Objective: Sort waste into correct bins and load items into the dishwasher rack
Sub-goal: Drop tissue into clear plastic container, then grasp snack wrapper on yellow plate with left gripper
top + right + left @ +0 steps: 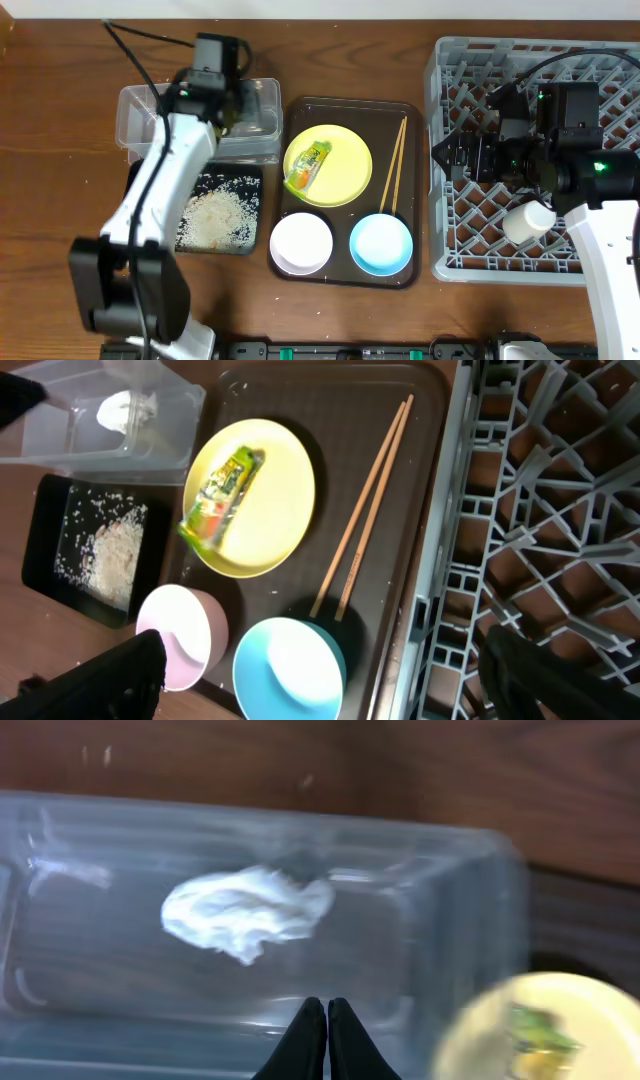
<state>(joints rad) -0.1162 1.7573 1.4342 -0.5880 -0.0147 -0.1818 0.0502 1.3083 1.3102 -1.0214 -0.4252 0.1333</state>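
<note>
Bowls lie nearest me on the dark-brown serving tray (345, 104): a white bowl (301, 243) on the left and a light-blue bowl (381, 244) on the right, both round and smooth. Left of them on the wooden desk (60, 180) is the shallow black tray (252, 178), a flat rectangle with a grainy scatter of pale rice scraps (213, 218) inside. To the right, the small white cup (529, 221) rests among the pegs in the near part of the grey lattice rack (450, 60).

Farther in, the glossy yellow plate (345, 170) carries the green-and-orange wrapper (307, 166). The thin wooden chopsticks (395, 165) lie side by side just right of the plate, running near to far.

My right arm rises from the near right across the rack. My right hand (448, 158) hangs over the rack's left side, turned toward the serving tray, its fingers spread wide around nothing.

My left arm slants from the near left toward the far edge. My left hand (326, 1020) hovers over the clear plastic tub (470, 920), its dark fingers pressed together with nothing between them. The crumpled white tissue (245, 912) lies on the tub's floor, beyond the fingertips.
</note>
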